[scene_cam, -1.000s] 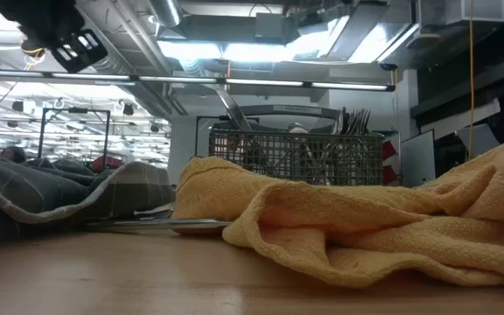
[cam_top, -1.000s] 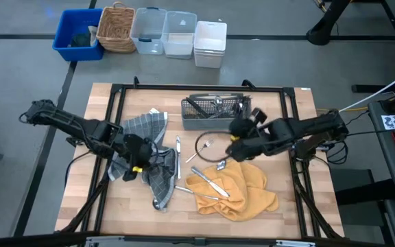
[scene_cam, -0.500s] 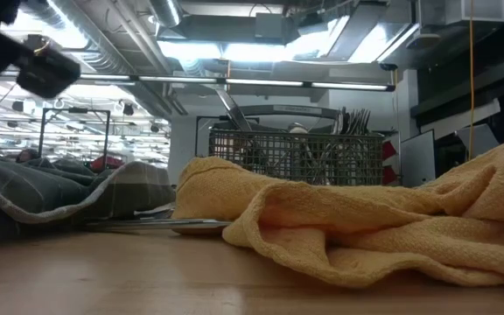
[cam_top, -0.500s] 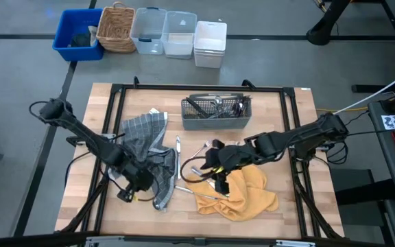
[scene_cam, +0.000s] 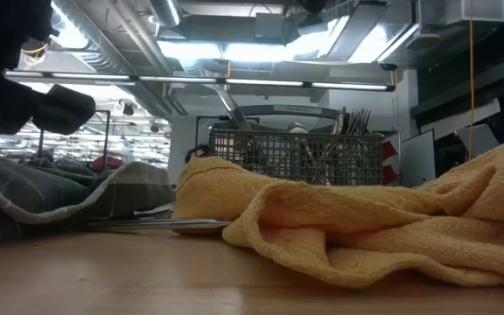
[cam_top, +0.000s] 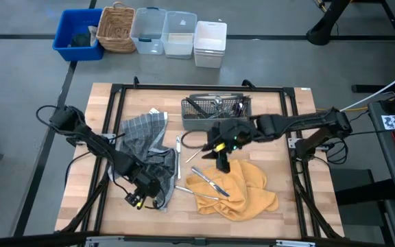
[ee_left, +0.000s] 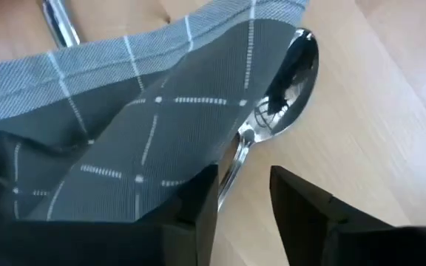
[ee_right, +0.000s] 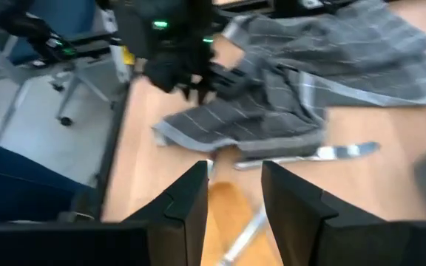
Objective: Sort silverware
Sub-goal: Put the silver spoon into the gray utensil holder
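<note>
Silverware lies loose on the table: a knife (cam_top: 214, 184) on the yellow cloth (cam_top: 235, 192), a fork (cam_top: 199, 152), a knife (cam_top: 178, 147) beside the grey checked cloth (cam_top: 146, 147), and a spoon (ee_left: 291, 77) whose handle runs under that cloth's near edge. More stands in the grey mesh caddy (cam_top: 214, 113). My left gripper (ee_left: 242, 203) is open, low at the grey cloth's near edge, with its fingers either side of the spoon's handle. My right gripper (ee_right: 235, 196) is open above the yellow cloth's far edge. My left gripper comes slanting down at the spoon's handle (ee_left: 234, 166), which runs between its fingers. One finger (ee_left: 198, 207) stands at the grey cloth's edge. Whether a finger touches the handle or the cloth, I cannot tell.
A blue bin (cam_top: 77, 34), a wicker basket (cam_top: 116, 29) and clear and white boxes (cam_top: 177, 34) stand on the floor beyond the far edge. A black frame (cam_top: 115, 103) borders the wooden table top. A cable loops near the caddy.
My left gripper has gone toward the table's near edge and down, from over the grey cloth to that cloth's near edge by the spoon. My right gripper has swung toward the table's left, away from the caddy's right end, and turned over the yellow cloth's far edge.
</note>
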Motion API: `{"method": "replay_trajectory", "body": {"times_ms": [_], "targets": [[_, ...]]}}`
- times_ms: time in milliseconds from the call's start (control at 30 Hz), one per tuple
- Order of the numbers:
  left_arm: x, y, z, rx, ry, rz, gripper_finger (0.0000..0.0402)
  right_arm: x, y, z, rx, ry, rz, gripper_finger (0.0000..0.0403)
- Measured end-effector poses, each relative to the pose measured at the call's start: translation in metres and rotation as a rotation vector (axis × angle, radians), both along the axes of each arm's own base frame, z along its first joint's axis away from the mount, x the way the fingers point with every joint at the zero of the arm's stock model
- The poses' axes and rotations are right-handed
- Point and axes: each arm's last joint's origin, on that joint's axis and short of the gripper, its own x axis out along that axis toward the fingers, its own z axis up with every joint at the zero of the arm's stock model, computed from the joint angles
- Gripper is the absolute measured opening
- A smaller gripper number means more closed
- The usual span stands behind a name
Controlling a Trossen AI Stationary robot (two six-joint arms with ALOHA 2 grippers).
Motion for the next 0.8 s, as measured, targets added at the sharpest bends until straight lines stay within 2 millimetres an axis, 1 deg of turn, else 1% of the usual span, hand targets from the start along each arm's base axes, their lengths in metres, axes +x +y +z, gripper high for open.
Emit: {"method": "replay_trajectory", "body": {"times_ms": [100, 200, 300, 500, 633, 733, 800], "targets": [[0.002, -0.001, -0.004, 0.007, -0.003, -0.006, 0.0122, -0.011, -0.016, 0.004, -0.042, 0.041, -0.014, 0.0128], [0.003, -0.003, -0.012, 0.030, 0.020, -0.010, 0.0121, -0.022, -0.030, 0.005, -0.075, 0.073, -0.025, 0.0128], [0.004, -0.004, -0.020, 0.058, 0.044, -0.040, 0.0114, -0.033, -0.043, -0.001, -0.063, 0.096, -0.027, 0.0128], [0.006, -0.004, -0.026, 0.102, 0.036, -0.068, 0.0090, -0.060, -0.065, -0.024, -0.014, 0.125, -0.064, 0.0128], [0.006, -0.003, -0.023, 0.103, 0.025, -0.063, 0.0055, -0.079, -0.075, -0.044, 0.028, 0.119, -0.084, 0.0128], [0.004, -0.004, -0.021, 0.090, 0.028, -0.010, 0.0021, -0.095, -0.083, -0.060, 0.075, 0.105, -0.098, 0.0128], [0.003, -0.004, -0.020, 0.069, 0.040, 0.052, 0.0008, -0.105, -0.087, -0.071, 0.113, 0.091, -0.115, 0.0128]]}}
